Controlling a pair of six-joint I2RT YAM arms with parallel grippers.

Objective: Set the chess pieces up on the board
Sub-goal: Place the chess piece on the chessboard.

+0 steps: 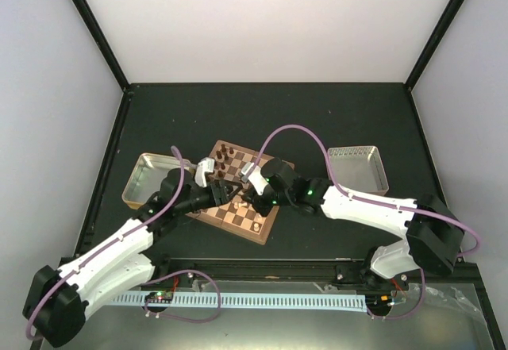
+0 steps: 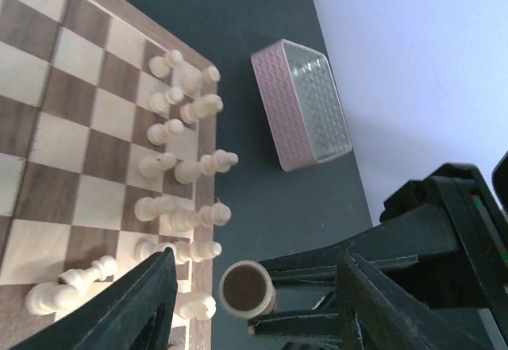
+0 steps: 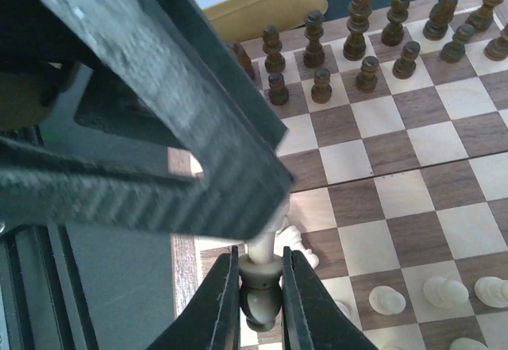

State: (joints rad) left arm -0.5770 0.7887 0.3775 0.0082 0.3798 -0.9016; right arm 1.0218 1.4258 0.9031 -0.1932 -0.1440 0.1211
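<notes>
Cream in colour, one chess piece (image 3: 262,248) is pinched tight between the two fingers of the right gripper (image 3: 260,275). It is high over the middle of the board (image 2: 55,144). The left gripper (image 2: 255,259) is about half open, and the held piece shows between its two fingers without touching them. More cream chess pieces (image 2: 178,167) stand in two rows along one side of the board. Dark brown chessmen (image 3: 365,40) stand in two rows on the other side. A gold tin tray (image 3: 262,5) sits just behind them. A pink tray (image 2: 305,104) lies on the black table (image 1: 317,112), apart from the board.
</notes>
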